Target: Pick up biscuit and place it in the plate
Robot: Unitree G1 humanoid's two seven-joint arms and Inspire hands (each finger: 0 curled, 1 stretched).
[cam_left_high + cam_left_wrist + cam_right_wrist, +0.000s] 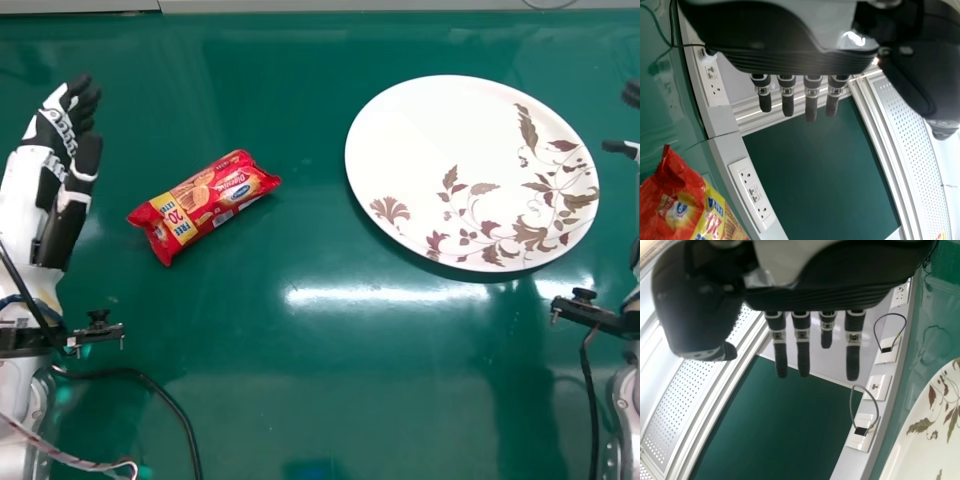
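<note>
Left hand (pixel 60 132) wide, fingers (pixel 787 104) straight, near biscuit (pixel 204 204); right hand (pixel 632 94) likewise, near plate (pixel 440 140).

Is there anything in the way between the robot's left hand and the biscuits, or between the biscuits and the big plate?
No, nothing that I can see. Just green table lies between the left hand and the biscuit packet, and between the packet and the plate.
</note>
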